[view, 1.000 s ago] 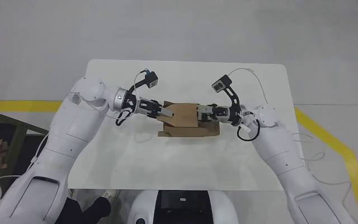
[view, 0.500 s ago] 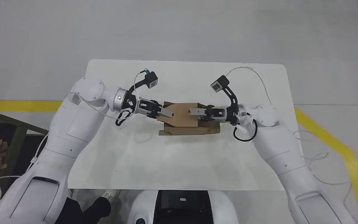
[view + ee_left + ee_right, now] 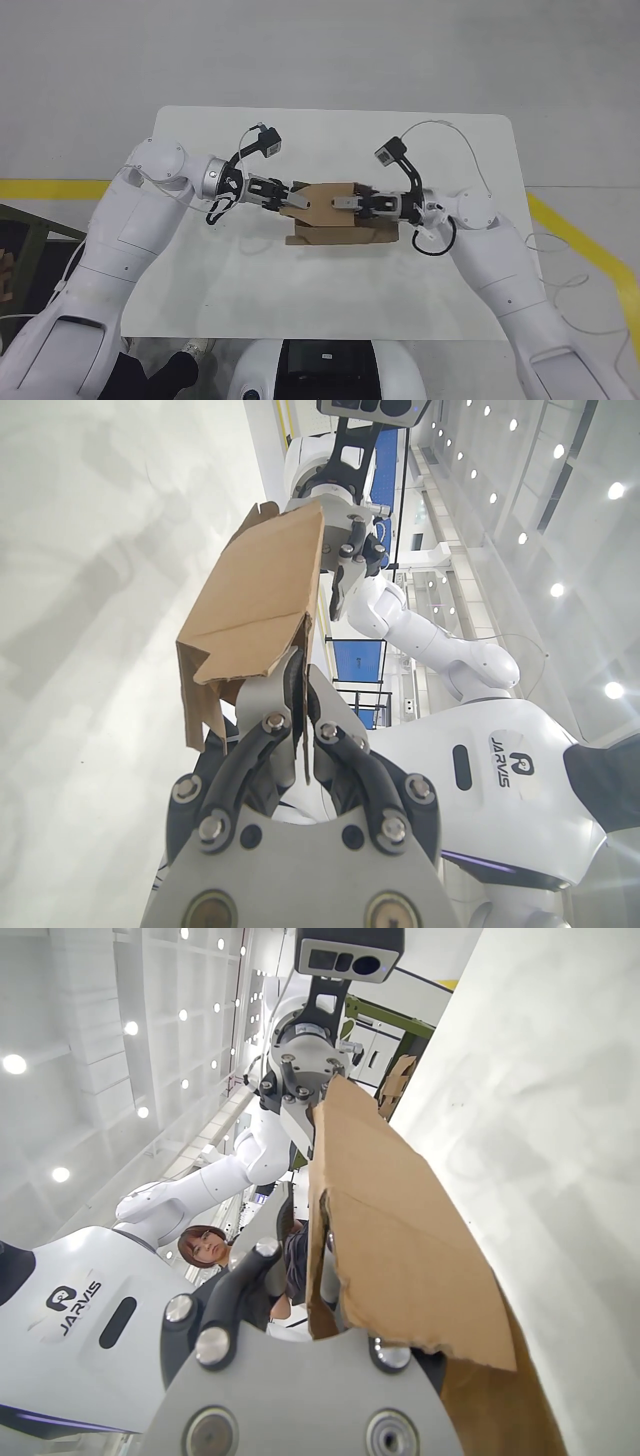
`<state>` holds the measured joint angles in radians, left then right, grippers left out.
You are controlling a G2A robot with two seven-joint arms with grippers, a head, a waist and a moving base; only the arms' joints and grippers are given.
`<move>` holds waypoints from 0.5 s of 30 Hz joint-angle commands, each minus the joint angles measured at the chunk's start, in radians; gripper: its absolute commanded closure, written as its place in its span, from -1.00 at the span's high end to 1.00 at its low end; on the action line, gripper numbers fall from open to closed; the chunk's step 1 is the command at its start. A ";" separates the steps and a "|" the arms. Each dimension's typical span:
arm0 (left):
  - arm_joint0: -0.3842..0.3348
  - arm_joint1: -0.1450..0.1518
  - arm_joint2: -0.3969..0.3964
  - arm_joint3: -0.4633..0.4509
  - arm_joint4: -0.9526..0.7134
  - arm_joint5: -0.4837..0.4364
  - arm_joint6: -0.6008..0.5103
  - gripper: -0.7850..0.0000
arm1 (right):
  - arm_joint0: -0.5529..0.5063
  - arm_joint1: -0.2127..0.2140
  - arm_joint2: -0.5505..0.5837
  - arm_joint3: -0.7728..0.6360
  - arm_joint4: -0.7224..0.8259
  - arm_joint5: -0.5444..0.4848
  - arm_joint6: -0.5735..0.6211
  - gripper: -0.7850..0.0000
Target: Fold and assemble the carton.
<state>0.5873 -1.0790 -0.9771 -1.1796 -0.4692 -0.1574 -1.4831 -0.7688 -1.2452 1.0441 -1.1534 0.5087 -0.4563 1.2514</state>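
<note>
The carton (image 3: 260, 600) is matt brown cardboard, rough at its torn edges. My left gripper (image 3: 299, 670) has dull grey metal fingers (image 3: 260, 700). The table (image 3: 250, 290) is smooth and white.

Bright, even light fell from rows of round ceiling lamps (image 3: 616, 490), which flared into starred glare in both wrist views, while the white table (image 3: 330, 290) lay evenly lit with only a faint soft shadow under the carton (image 3: 320, 215), and the wide wrist lenses bent straight lines near the edges.
</note>
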 commanded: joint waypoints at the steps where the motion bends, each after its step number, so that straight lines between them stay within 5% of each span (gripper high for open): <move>1: 0.000 0.000 0.000 0.000 0.002 -0.001 0.000 -1.00 | -0.001 0.000 -0.001 -0.003 -0.008 0.001 -0.004 -0.95; 6: 0.001 0.002 -0.003 -0.003 0.000 -0.002 0.000 -1.00 | -0.002 0.000 -0.006 -0.009 -0.019 0.002 -0.012 -1.00; 7: 0.001 0.002 -0.004 -0.006 0.000 -0.003 -0.002 -0.76 | -0.001 0.000 -0.006 -0.009 -0.022 0.004 -0.013 -1.00; 8: 0.002 0.002 -0.004 -0.010 0.001 -0.011 -0.007 -0.30 | -0.001 0.000 -0.006 -0.009 -0.023 0.004 -0.017 -1.00; 10: 0.004 0.003 -0.006 -0.011 0.003 -0.013 -0.005 0.83 | -0.001 0.001 -0.007 -0.010 -0.032 0.005 -0.024 -1.00; 11: 0.005 0.004 -0.007 -0.013 0.001 -0.013 -0.006 1.00 | -0.001 0.001 -0.006 -0.011 -0.037 0.007 -0.030 -1.00; 15: 0.010 0.006 -0.015 -0.023 -0.009 -0.019 -0.011 1.00 | -0.003 0.002 -0.004 -0.012 -0.058 0.014 -0.059 -1.00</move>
<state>0.5959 -1.0736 -0.9898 -1.2000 -0.4745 -0.1742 -1.4932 -0.7712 -1.2431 1.0393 -1.1652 0.4553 -0.4444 1.1996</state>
